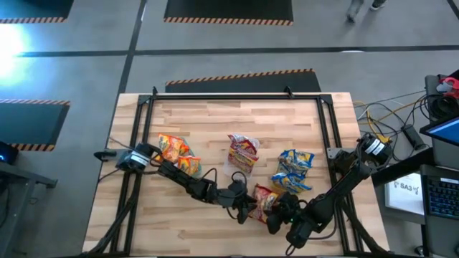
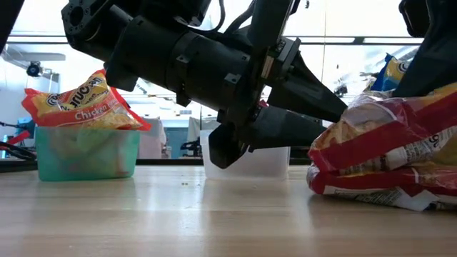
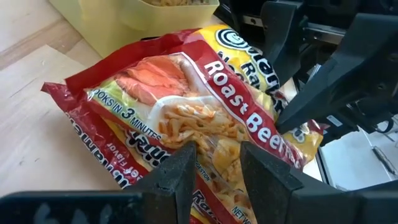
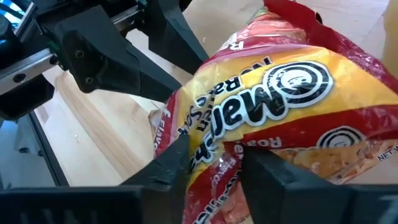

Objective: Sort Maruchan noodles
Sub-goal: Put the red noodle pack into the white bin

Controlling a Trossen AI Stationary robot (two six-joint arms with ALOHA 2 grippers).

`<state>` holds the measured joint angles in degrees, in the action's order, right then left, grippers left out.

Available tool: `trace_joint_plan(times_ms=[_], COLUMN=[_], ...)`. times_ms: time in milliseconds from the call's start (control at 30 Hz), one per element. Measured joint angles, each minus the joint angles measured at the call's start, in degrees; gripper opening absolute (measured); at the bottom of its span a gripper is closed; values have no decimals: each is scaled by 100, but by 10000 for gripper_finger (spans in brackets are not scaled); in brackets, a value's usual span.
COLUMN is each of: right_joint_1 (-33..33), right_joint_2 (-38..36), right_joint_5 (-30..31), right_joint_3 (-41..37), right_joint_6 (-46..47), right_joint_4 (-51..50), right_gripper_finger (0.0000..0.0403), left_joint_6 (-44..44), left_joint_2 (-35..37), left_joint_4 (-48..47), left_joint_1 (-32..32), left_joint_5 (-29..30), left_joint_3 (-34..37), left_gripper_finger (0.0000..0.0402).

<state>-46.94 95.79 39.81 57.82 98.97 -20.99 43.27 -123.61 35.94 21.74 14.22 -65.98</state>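
Red-and-yellow Roast Beef noodle packets (image 1: 264, 195) lie stacked near the table's near edge, resting on the wood (image 2: 385, 153). My left gripper (image 1: 248, 206) reaches them from the left and my right gripper (image 1: 277, 210) from the right; each is part open at a red packet. Orange packets (image 1: 174, 152) fill a green bin (image 2: 86, 153). More red ones (image 1: 244, 149) sit in a clear bin (image 2: 253, 160). Blue ones (image 1: 294, 170) lie in a yellow bin (image 3: 155, 12). My left gripper (image 3: 217, 171) stands part open at the top red packet's near edge (image 3: 214, 146), coming nearly level from the table's left. The packet lies tilted on the one under it. My right gripper (image 4: 217, 165) is still closing on a red packet's crinkled edge (image 4: 214, 146), slanting down from the right; which layer of the stack, I cannot tell.
The three bins stand in a row across the middle of the table, just beyond the grippers. A black frame runs around the table's sides (image 1: 143, 129). Bare wood lies along the far side (image 1: 229, 111) and at the near left (image 1: 143, 222).
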Motion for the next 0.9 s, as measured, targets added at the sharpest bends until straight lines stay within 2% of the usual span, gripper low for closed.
trace_joint_plan(times_ms=[267,533,900], right_joint_1=[0,-9,-10], right_joint_2=[-2,-26,-406], right_joint_5=[-309,-581,-702], right_joint_3=[2,2,341], right_joint_6=[-395,-703,-1802], right_joint_4=[26,41,-189], right_gripper_finger=[49,27,10], left_joint_6=[-365,-731,-816], left_joint_2=[54,314,733], left_joint_4=[52,-130,-1867], left_joint_1=[2,2,55], left_joint_5=[4,13,-22], left_joint_3=[0,0,0], left_gripper_finger=[110,110,110])
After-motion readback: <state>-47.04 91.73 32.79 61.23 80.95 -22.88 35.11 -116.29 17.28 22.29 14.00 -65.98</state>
